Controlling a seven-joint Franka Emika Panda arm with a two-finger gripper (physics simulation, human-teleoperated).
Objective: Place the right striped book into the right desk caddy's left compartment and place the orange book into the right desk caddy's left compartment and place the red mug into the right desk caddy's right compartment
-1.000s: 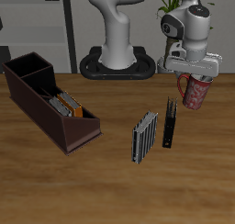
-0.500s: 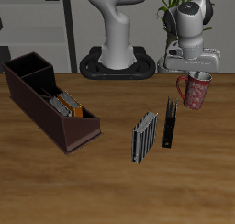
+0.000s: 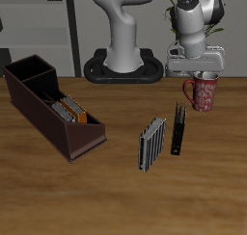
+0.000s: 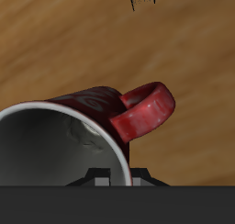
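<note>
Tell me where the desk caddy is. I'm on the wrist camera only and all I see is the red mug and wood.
Observer: The desk caddy sits at the far end of the table from the red mug.
Operator: Anything in between?
Observer: A striped book and a slim black book stand upright between them, nearer the front edge.
Operator: Is the orange book put away?
Observer: Yes, the orange book is in the caddy's longer, slanted-end section.

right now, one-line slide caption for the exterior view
Gripper lifts the red mug above the table.
</note>
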